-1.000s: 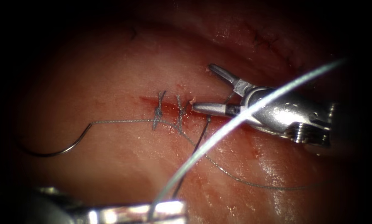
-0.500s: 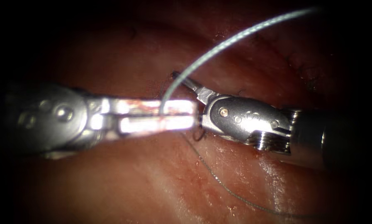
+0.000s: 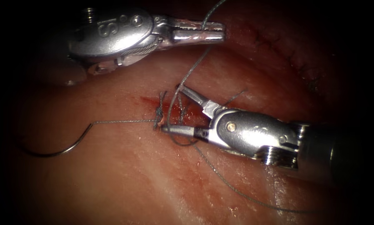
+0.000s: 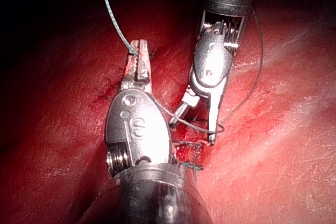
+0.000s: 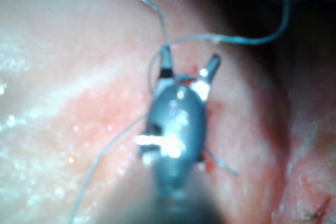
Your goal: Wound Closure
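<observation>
Two tools: both are over the tissue (image 3: 124, 175), near a short cut (image 3: 170, 109) that already carries knotted stitches (image 3: 158, 111).
Left tool (image 3: 218, 32): its jaws are pressed together, pinching the thread (image 3: 191, 71), above the cut and apart from the tissue.
Right tool (image 3: 172, 108): its jaws are spread wide over the cut, one tip near the stitches, the other angled up, holding nothing; the thread curves in a loop around them.
Needle (image 3: 55, 148): it lies free on the tissue, well to the left of the cut, held by neither tool and not in the tissue; thread runs from it to the stitches.
Red fluid (image 3: 147, 100): a thin smear along the cut.
Risk, snag: the loop lies close around the spread jaws, so I judge it could catch on a jaw hinge if either tool shifts unevenly.
Risk, slip: the left tool grips thread near its jaw tips, so a hard pull might let it slide out.
Risk, tissue: the lower jaw tip sits just beside the stitches and could scrape them.
Left wrist view adds: the left tool (image 4: 139, 64) pinching thread (image 4: 113, 17) at its tip, and the right tool (image 4: 197, 121) with thread crossing its jaws.
Right wrist view adds: the right tool (image 5: 190, 62) from behind, jaws apart, and a thread tail (image 5: 220, 163) trailing on the tissue beside it.
</observation>
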`<state>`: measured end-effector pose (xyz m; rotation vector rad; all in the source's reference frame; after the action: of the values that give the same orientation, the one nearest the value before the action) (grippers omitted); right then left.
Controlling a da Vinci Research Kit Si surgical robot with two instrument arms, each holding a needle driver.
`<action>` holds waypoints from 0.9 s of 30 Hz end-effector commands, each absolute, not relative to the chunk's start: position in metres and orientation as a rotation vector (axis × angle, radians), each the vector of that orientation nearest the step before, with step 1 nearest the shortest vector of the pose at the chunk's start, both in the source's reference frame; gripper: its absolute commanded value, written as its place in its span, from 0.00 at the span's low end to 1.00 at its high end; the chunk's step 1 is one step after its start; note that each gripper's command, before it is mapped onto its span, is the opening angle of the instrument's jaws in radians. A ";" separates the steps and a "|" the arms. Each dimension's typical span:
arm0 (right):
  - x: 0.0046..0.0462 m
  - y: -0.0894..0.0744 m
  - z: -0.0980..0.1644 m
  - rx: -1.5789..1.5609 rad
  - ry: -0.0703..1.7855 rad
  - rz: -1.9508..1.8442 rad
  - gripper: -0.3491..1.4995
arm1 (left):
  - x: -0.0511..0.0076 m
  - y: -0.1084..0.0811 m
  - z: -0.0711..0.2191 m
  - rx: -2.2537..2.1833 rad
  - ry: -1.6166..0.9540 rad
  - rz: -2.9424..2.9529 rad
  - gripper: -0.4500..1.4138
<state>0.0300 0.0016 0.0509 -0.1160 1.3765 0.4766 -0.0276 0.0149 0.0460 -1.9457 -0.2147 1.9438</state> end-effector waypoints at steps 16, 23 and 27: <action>0.0333 0.002 0.052 -0.136 1.422 0.481 0.78 | -0.0311 0.016 0.050 -1.989 -0.276 1.889 0.00; 0.0343 0.001 0.052 -0.138 1.487 0.466 0.78 | -0.0311 0.017 0.052 -2.008 -0.285 1.881 0.00; 0.0340 0.000 0.051 -0.153 1.521 0.476 0.78 | -0.0305 0.018 0.053 -2.023 -0.294 1.883 0.00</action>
<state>0.0334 0.0007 0.0501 -0.1597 1.5253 0.4774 -0.0299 0.0185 0.0532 -2.0251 -0.2893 1.8817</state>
